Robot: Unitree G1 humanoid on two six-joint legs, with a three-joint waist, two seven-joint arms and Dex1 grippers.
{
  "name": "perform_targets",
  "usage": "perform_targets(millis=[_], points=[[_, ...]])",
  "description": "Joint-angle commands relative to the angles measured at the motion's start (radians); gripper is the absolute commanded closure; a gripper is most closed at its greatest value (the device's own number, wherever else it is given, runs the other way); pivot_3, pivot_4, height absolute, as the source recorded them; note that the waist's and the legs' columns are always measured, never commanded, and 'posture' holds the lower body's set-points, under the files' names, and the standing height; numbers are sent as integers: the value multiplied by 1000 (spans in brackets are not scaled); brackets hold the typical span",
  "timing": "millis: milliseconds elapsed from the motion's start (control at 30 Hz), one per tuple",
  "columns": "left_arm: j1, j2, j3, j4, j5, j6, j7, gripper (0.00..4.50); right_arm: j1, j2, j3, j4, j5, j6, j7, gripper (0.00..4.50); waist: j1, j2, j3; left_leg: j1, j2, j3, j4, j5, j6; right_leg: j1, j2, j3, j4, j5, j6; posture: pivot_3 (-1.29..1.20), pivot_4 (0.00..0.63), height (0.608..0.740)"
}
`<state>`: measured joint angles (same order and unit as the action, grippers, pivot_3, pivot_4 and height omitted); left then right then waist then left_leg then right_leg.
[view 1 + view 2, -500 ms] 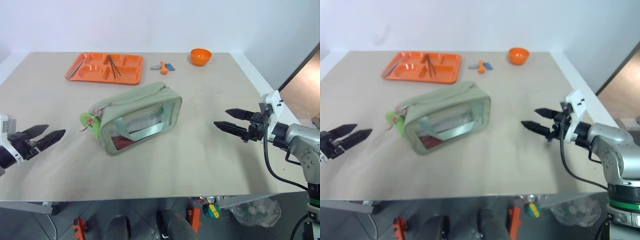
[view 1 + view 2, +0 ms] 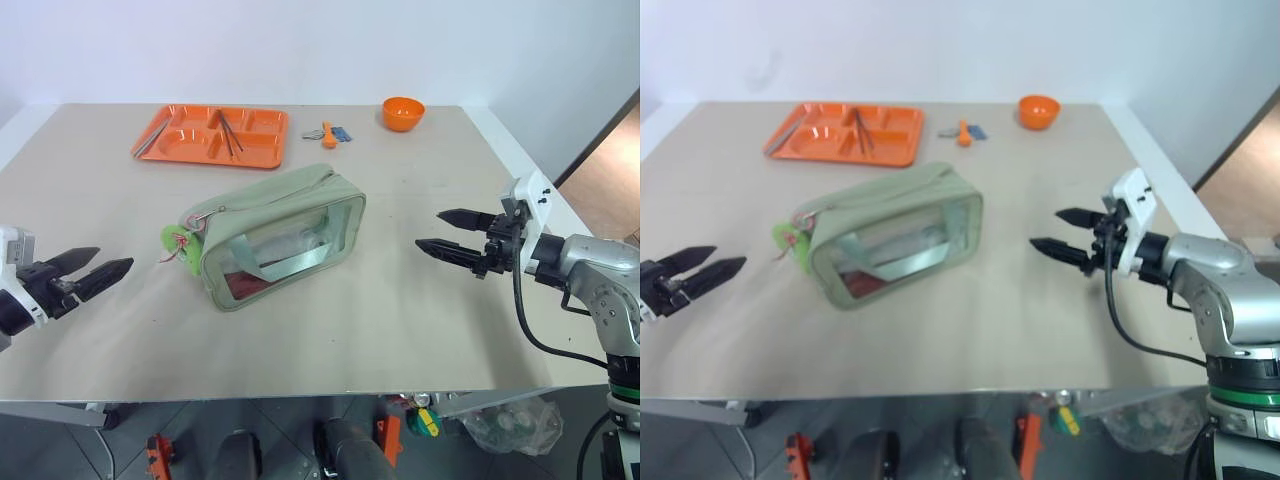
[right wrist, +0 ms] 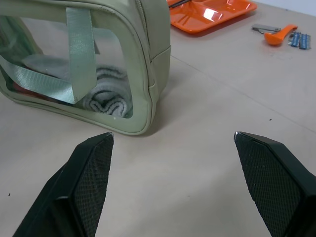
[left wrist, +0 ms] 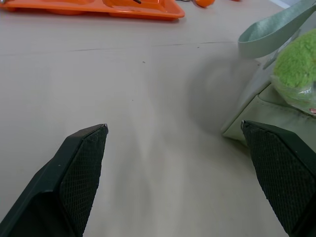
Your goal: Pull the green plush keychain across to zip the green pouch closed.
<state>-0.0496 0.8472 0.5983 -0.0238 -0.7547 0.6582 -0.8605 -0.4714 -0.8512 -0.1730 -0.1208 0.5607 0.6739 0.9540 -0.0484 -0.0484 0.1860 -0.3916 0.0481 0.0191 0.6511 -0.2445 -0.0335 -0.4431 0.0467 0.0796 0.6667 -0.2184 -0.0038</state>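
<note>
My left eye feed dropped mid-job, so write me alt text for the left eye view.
A pale sage-green fabric pouch with a clear window lies mid-table, a lime-green fuzzy plush keychain at its left end. The open left gripper and open right gripper flank it, touching nothing. Behind sit an orange plastic tray and an orange bowl.

The right gripper [image 2: 452, 232] now sits farther left and a little farther back on the table, closer to the green pouch [image 2: 275, 235] than half a second ago, its fingers spread wide and empty.
</note>
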Motion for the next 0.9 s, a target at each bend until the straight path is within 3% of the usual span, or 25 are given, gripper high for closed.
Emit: perform_targets(millis=[33,267,467,633,900], points=[[-72,48,45,-38,-52,21,-7,13,-104,-36,9,2,-7,-38,49,462,0,0,0,0,0,0,0,0,0,0,0,0,0,0,0,0,150,740],[-251,106,-15,-54,-111,67,-58,13,-415,-52,171,143,-90,-150,265,462,-2,1,0,1,1,1,1,0,0,0,1,0,1,2,-1,0,150,740],[-303,134,-96,-104,-111,69,-135,13,-625,57,369,229,-210,-305,446,462,-3,1,1,0,3,2,1,-2,2,-2,1,-1,1,0,-3,0,150,740],[-351,142,-120,-127,-125,76,-153,13,-759,185,490,346,-314,-458,545,462,0,1,1,-2,4,0,1,-3,2,-3,1,-3,2,-1,-5,0,150,740],[-368,134,-114,-186,-166,106,-148,13,-839,322,544,555,-414,-626,594,462,2,1,1,-2,2,-2,3,-3,2,-3,-1,-5,5,-2,-6,0,150,740]])
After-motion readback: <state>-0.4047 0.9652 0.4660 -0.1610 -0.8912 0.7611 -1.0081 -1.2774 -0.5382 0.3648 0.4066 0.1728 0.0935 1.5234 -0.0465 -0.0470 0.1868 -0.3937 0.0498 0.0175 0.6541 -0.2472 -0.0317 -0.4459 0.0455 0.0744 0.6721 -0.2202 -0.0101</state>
